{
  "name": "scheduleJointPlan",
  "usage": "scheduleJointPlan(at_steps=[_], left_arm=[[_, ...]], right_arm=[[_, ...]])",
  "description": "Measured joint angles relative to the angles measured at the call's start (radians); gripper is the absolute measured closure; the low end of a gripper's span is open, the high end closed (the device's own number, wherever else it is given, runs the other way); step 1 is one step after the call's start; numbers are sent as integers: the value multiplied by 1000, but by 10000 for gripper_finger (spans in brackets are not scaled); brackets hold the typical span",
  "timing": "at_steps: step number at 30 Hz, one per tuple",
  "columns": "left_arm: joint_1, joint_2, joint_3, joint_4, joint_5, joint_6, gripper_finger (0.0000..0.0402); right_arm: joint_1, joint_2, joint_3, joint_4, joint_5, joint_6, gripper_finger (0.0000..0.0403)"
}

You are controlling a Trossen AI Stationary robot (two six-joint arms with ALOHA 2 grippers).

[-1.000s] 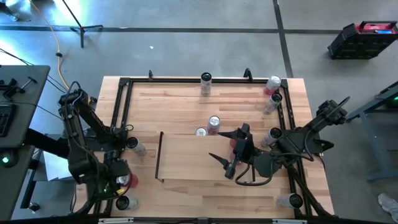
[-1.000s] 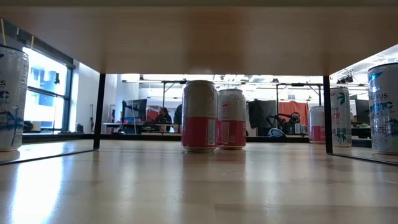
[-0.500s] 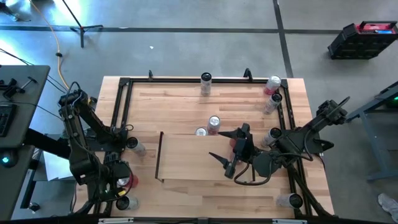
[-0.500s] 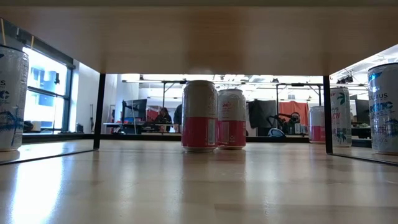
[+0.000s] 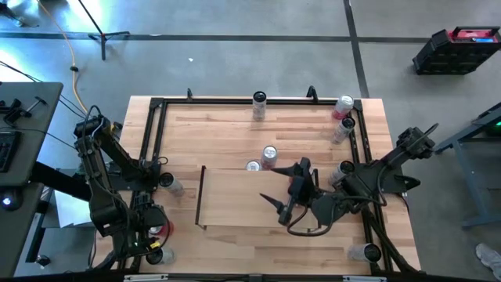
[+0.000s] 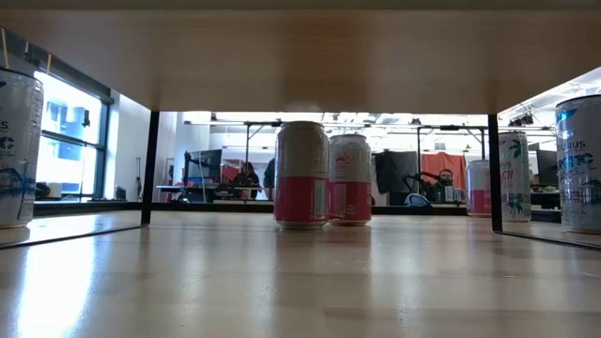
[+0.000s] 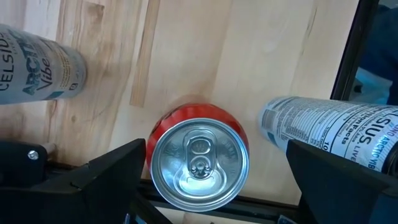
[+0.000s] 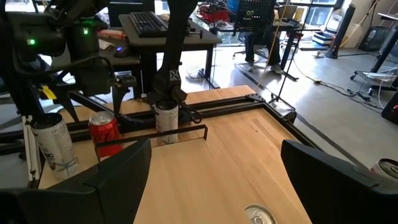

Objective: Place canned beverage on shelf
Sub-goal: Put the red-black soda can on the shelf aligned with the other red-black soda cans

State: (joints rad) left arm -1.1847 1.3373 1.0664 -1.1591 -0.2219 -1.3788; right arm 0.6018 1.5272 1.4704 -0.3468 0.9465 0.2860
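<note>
Peering down, the red can [image 7: 198,163] at the table's near-left corner is seen between the left gripper's [image 7: 211,180] spread fingers, ungripped. Two Celsius cans [image 7: 34,65] flank it. The right gripper [image 5: 283,194], open, hangs over the shelf [image 5: 235,200].

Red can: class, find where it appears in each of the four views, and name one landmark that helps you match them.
High view: red can at lower left, partly hidden by the left arm.
Low view: not in it.
Left wrist view: bottom centre, seen from above.
Right wrist view: far left, behind black rails.
Shared landmark: a white can stands on each side of it.
</note>
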Motion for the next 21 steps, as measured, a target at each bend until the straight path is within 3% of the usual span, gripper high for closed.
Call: scheduleJointPlan(at_steps=[21], left_arm=[[1, 0, -89, 67, 51, 32, 21]], right_arm=[[0, 0, 0, 60, -10, -49, 59]])
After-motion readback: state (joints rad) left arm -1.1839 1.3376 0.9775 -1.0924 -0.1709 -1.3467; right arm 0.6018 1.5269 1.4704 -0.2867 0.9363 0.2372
